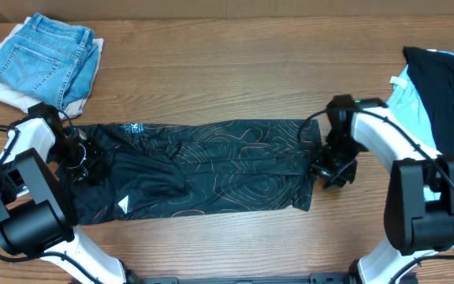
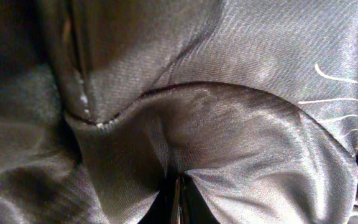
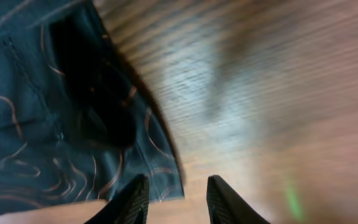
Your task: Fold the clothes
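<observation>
My jersey [image 1: 211, 162] lies in the middle of the worktop [image 1: 235, 63]. It is folded into a long black strip that runs from one arm to the other. Thin orange wavy lines cover it. A small pale blue print [image 1: 135, 127] sits near its top left edge, and a small white mark [image 1: 124, 205] lower down. Both are too small for me to read. My left pincer [image 1: 81, 158] is pinched tight on the shiny cloth at the left end. My right pincer [image 1: 331, 172] is open, just beside the right end, holding nothing. Blue jeans [image 1: 50, 59] lie at the far left, and a plain black garment [image 1: 448, 87] at the far right.
</observation>
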`<act>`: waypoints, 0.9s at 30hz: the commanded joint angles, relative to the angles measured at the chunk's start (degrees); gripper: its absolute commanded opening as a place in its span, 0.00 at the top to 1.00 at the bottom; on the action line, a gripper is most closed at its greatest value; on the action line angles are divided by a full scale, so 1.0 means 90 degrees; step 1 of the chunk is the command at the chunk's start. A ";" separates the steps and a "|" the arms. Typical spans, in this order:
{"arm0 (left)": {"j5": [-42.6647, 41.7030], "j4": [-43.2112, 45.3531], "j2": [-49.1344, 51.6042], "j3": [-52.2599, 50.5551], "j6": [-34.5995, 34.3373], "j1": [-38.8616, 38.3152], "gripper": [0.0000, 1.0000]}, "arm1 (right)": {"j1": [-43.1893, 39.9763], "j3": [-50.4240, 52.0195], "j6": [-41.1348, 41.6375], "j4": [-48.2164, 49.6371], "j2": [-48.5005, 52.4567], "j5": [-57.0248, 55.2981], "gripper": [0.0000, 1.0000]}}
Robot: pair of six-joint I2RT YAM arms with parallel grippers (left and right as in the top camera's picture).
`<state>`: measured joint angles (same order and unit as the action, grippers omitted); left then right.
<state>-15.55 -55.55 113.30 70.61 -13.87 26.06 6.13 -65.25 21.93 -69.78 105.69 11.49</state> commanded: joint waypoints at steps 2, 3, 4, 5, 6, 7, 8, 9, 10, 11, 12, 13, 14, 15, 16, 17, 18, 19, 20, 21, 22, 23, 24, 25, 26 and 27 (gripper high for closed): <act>0.1035 0.0058 0.0447 -0.0160 -0.0107 0.0058 0.96 | 0.0304 0.0466 0.0070 0.0440 -0.0146 0.0005 0.65; 0.1035 0.0058 0.0447 -0.0160 -0.0107 0.0058 0.96 | 0.0347 0.0554 0.0075 0.0561 -0.0146 0.0078 0.65; 0.1035 0.0058 0.0447 -0.0160 -0.0107 0.0058 0.96 | 0.0376 0.0612 0.0095 0.0636 -0.0146 0.0095 0.65; 0.1020 0.0058 0.0447 -0.0160 -0.0107 0.0058 0.96 | 0.0418 0.0675 0.0095 0.0724 -0.0146 0.0087 0.65; 0.1008 0.0058 0.0447 -0.0160 -0.0104 0.0058 0.96 | 0.0432 0.0687 0.0095 0.0738 -0.0146 0.0085 0.65; 0.0981 0.0058 0.0447 -0.0160 -0.0104 0.0058 0.96 | 0.0435 0.0707 0.0097 0.0758 -0.0146 0.0085 0.65; 0.0959 0.0056 0.0447 -0.0160 -0.0104 0.0058 0.96 | 0.0432 0.0719 0.0097 0.0772 -0.0146 0.0078 0.66; 0.0947 0.0051 0.0447 -0.0160 -0.0104 0.0058 0.96 | 0.0432 0.0746 0.0097 0.0801 -0.0146 0.0056 0.69; 0.0947 0.0049 0.0447 -0.0160 -0.0104 0.0058 0.96 | 0.0432 0.0782 0.0097 0.0860 -0.0146 0.0058 0.72; 0.0947 0.0049 0.0447 -0.0160 -0.0102 0.0058 0.96 | 0.0432 0.0811 0.0097 0.0899 -0.0146 0.0058 0.76; 0.0947 0.0049 0.0447 -0.0160 -0.0102 0.0058 0.96 | 0.0432 0.0874 0.0097 0.0971 -0.0146 0.0056 0.79; 0.0947 0.0049 0.0447 -0.0160 -0.0102 0.0058 0.96 | 0.0432 0.0935 0.0097 0.1047 -0.0146 0.0053 0.85; 0.0947 0.0049 0.0447 -0.0160 -0.0102 0.0058 0.96 | 0.0432 0.0984 0.0121 0.1088 -0.0146 0.0005 0.89; 0.0947 0.0046 0.0447 -0.0160 -0.0102 0.0058 0.96 | 0.0432 0.1020 0.0262 0.1103 -0.0146 -0.0153 0.94; 0.0950 0.0041 0.0447 -0.0160 -0.0102 0.0058 0.96 | 0.0430 0.1047 0.0469 0.1098 -0.0146 -0.0408 0.96; 0.0950 0.0036 0.0447 -0.0160 -0.0102 0.0058 0.96 | 0.0420 0.1049 0.0622 0.1054 -0.0146 -0.0627 0.96; 0.0952 0.0039 0.0447 -0.0160 -0.0100 0.0058 0.96 | 0.0398 0.1042 0.0743 0.1003 -0.0148 -0.0884 0.96; 0.0950 0.0039 0.0447 -0.0160 -0.0100 0.0058 0.96 | 0.0379 0.1037 0.0741 0.0981 -0.0148 -0.0894 0.96; 0.0952 0.0039 0.0447 -0.0160 -0.0100 0.0061 0.96 | 0.0359 0.1035 0.0741 0.0962 -0.0148 -0.0891 0.96; 0.0954 0.0039 0.0447 -0.0160 -0.0100 0.0061 0.96 | 0.0342 0.1035 0.0741 0.0940 -0.0148 -0.0894 0.96; 0.0967 0.0041 0.0447 -0.0160 -0.0100 0.0061 0.96 | 0.0313 0.1032 0.0758 0.0884 -0.0148 -0.0962 0.96; 0.0971 0.0039 0.0447 -0.0160 -0.0097 0.0061 0.96 | 0.0289 0.1030 0.0782 0.0848 -0.0148 -0.1054 0.96; 0.0969 0.0041 0.0447 -0.0160 -0.0075 0.0061 0.96 | 0.0270 0.1030 0.0862 0.0809 -0.0148 -0.1183 0.96; 0.0986 0.0041 0.0447 -0.0160 -0.0073 0.0061 0.96 | 0.0233 0.1027 0.0984 0.0748 -0.0148 -0.1353 0.96; 0.1027 0.0041 0.0447 -0.0160 -0.0075 0.0061 0.96 | 0.0199 0.1027 0.1064 0.0707 -0.0148 -0.1479 0.96; 0.1098 0.0039 0.0447 -0.0160 -0.0080 0.0061 0.96 | 0.0151 0.1027 0.1095 0.0670 -0.0148 -0.1586 0.96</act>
<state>-15.53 -55.59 113.30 70.63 -13.87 26.09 9.19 -57.60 28.56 -63.51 104.07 6.87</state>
